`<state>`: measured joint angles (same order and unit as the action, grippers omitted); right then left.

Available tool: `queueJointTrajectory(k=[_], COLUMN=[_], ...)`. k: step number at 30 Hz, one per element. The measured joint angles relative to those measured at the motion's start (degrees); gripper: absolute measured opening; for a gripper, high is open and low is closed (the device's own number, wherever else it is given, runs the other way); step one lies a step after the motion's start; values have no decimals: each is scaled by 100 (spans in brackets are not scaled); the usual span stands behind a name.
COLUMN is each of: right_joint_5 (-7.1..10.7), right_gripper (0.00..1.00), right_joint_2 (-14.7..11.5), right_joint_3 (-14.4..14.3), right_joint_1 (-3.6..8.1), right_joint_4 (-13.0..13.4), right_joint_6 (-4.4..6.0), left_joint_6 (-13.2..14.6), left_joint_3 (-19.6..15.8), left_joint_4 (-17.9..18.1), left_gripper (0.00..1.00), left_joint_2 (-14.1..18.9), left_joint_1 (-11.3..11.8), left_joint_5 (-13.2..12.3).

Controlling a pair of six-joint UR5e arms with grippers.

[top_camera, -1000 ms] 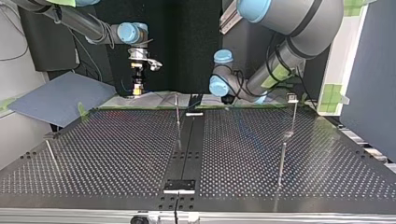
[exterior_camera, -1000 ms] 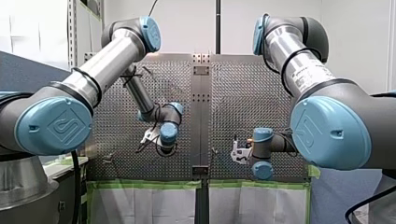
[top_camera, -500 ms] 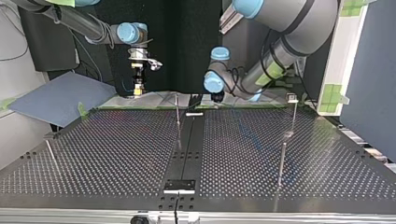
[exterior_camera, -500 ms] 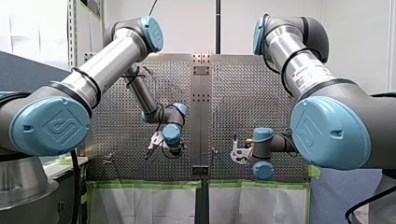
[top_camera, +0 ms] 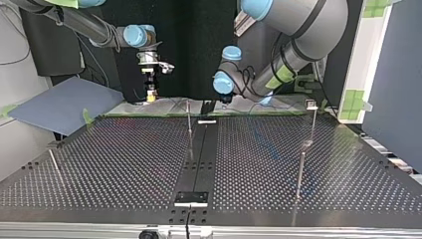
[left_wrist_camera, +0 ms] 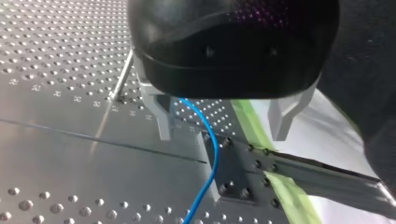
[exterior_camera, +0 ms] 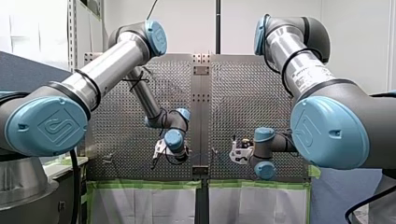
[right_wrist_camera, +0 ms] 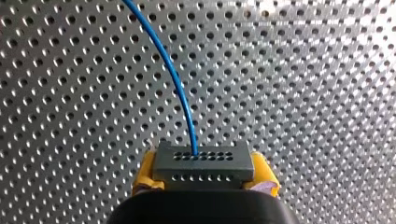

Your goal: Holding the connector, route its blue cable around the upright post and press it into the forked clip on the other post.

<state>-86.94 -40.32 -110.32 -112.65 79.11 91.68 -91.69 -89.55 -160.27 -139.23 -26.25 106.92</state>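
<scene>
Moved toward four o'clock, my left gripper [left_wrist_camera: 222, 135], fingers [left_wrist_camera: 163, 116] spread, straddles the blue cable [left_wrist_camera: 214, 158], ready for routing. The connector [right_wrist_camera: 204, 158] sits pinched in my right gripper [right_wrist_camera: 205, 177].

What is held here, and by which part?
My right gripper clamps the grey perforated connector block by its sides; my left gripper is open, holding nothing.

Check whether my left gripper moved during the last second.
Yes. In the front view my left gripper shifted toward the centre strip, and slightly toward the green tape.
</scene>
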Motion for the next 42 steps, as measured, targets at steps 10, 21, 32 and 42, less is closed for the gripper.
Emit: queueJointTrajectory(k=[10,21,32,42], right_joint_5=[384,399,84,-387], right_gripper=[0,0,0,0], right_joint_2=[0,0,0,0], right_joint_3=[-26,-51,-108,-130], right_joint_1=[2,11,110,186], right_joint_4=[49,1,-7,-24], right_joint_6=[26,27,-85,-209], left_joint_6=[-534,-1074,-1600,-2073], left_joint_3=[0,12,33,168], left_joint_4=[397,822,1273,1798], left_gripper=[100,100,100,100], left_joint_2=[-148,-294,-448,-600], left_joint_1=[-37,-113,-159,-327], left_joint_5=[-41,1,166,266])
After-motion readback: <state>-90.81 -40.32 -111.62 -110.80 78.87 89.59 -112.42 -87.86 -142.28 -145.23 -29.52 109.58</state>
